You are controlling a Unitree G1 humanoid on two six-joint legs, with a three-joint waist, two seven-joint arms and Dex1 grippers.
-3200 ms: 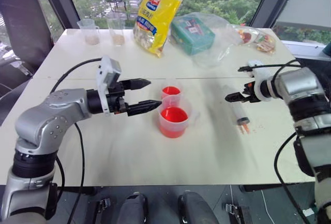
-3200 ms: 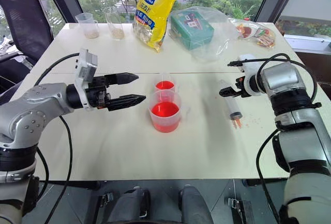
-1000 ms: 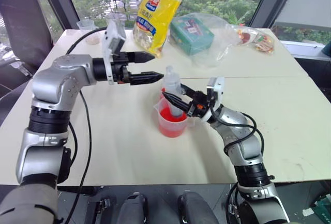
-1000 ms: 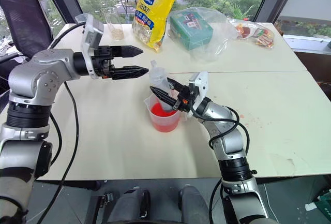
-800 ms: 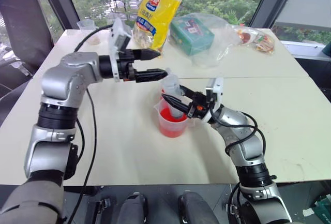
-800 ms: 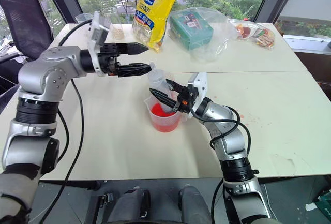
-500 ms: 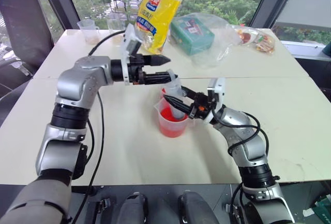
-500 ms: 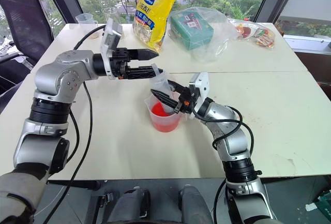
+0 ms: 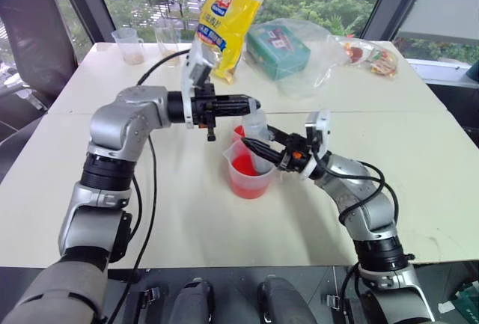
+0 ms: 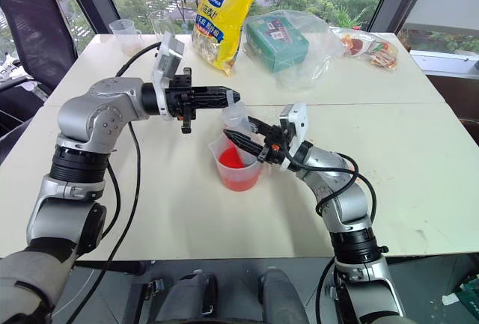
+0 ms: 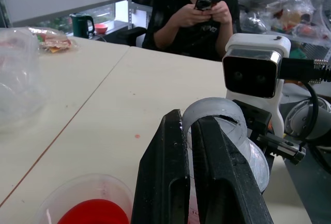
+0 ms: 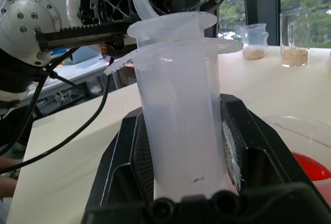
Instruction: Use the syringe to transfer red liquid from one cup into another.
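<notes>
The syringe (image 9: 257, 131) stands tilted, its lower end inside the rim of the handled cup (image 9: 249, 171), which holds red liquid (image 9: 247, 167). My right gripper (image 9: 248, 145) is shut on the clear barrel (image 12: 181, 125); its black fingers (image 12: 132, 162) press both sides. From the left, my left gripper (image 9: 250, 104) reaches in level and is shut on the plunger's ring (image 11: 209, 114) at the syringe's top. Just behind the handled cup, the small cup (image 9: 238, 132) shows a bit of red and is mostly hidden by the syringe.
At the table's back stand two clear beakers (image 9: 129, 44) with tan contents, a yellow bag (image 9: 228, 17), a green box in clear wrap (image 9: 281, 47) and snack packets (image 9: 370, 53). A seated person (image 11: 196, 12) is beyond the table's right end.
My left gripper has moved right to the top of the syringe and shut on the plunger ring. The right gripper has picked up the syringe and brought it over the handled cup.
</notes>
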